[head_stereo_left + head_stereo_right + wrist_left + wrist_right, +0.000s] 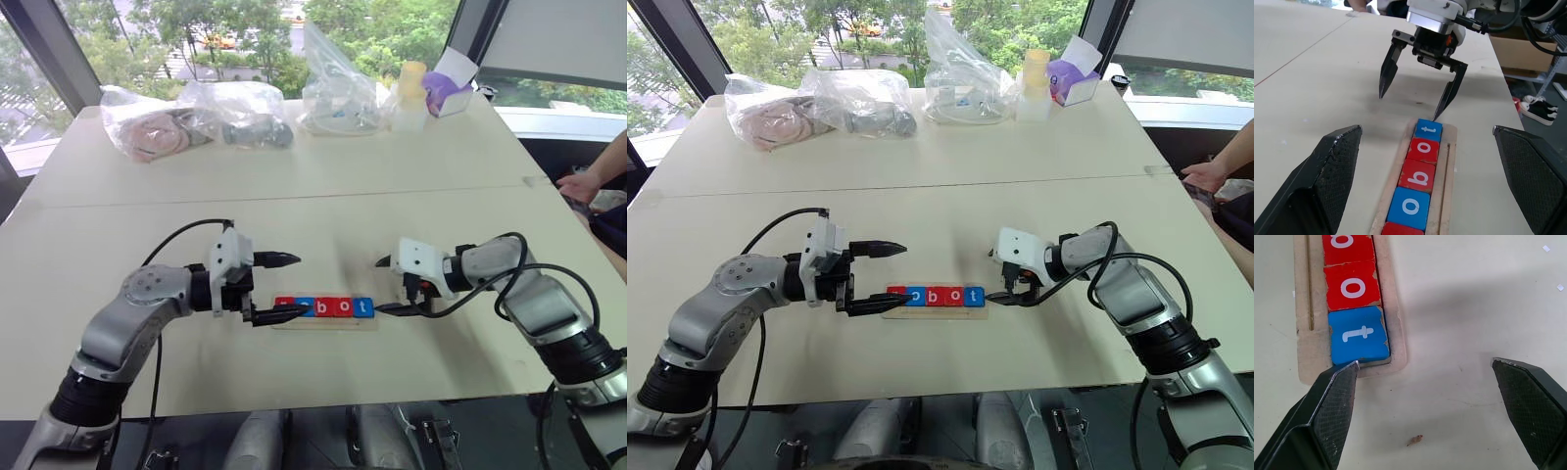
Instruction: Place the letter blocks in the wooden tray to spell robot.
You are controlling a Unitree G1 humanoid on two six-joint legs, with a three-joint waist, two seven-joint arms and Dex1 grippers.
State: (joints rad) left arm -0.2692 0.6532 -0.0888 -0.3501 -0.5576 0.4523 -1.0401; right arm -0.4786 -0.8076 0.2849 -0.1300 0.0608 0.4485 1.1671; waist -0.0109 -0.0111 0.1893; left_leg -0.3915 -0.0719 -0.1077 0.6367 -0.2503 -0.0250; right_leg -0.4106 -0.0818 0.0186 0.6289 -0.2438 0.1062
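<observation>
Both hands wide open, empty: left hand [278,287], right hand [385,285] flank wooden tray [323,323] holding letter blocks [325,307].

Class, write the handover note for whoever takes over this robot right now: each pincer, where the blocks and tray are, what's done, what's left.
Left pincer: open, empty, at the tray's left end.
Right pincer: open, empty, one finger tip at the blue t block.
Wooden tray: on the table between the pincers.
Letter blocks: in the tray in a row; o, b, o, t read clearly, the first block is partly hidden.
Left: confirm the first letter, withdraw the arms.
</observation>
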